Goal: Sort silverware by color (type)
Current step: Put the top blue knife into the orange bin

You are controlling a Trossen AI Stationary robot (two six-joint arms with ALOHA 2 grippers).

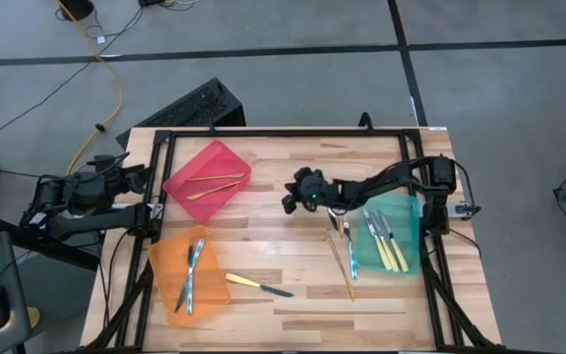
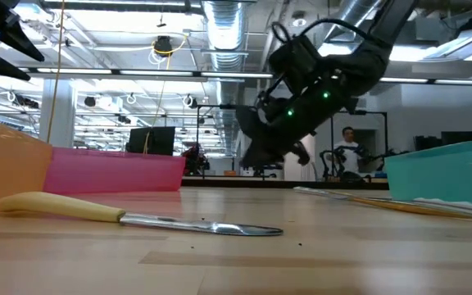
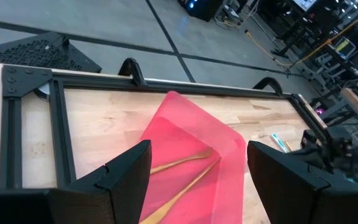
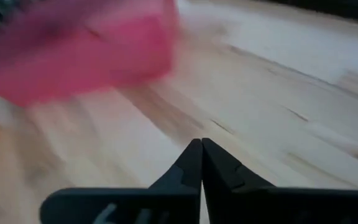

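My right gripper (image 4: 201, 148) hovers shut above the table's middle (image 1: 291, 203), a little right of the red bin (image 1: 207, 180), with nothing between its fingers. Two gold pieces (image 3: 180, 180) lie in that bin. Silvery-blue pieces (image 1: 193, 270) lie in the orange bin (image 1: 170, 280), and yellow-handled ones (image 1: 389, 244) in the green bin (image 1: 409, 211). Loose on the wood lie a yellow-handled knife (image 1: 258, 285), a gold piece (image 1: 342, 265) and a silvery-blue piece (image 1: 351, 251). My left gripper (image 3: 197, 186) waits open at the table's left edge (image 1: 138, 183), facing the red bin.
A black frame (image 1: 283, 133) runs round the tabletop's far and side edges. Bare wood lies between the red bin and the green bin and along the near edge. In the low view the knife (image 2: 121, 215) lies flat in the foreground.
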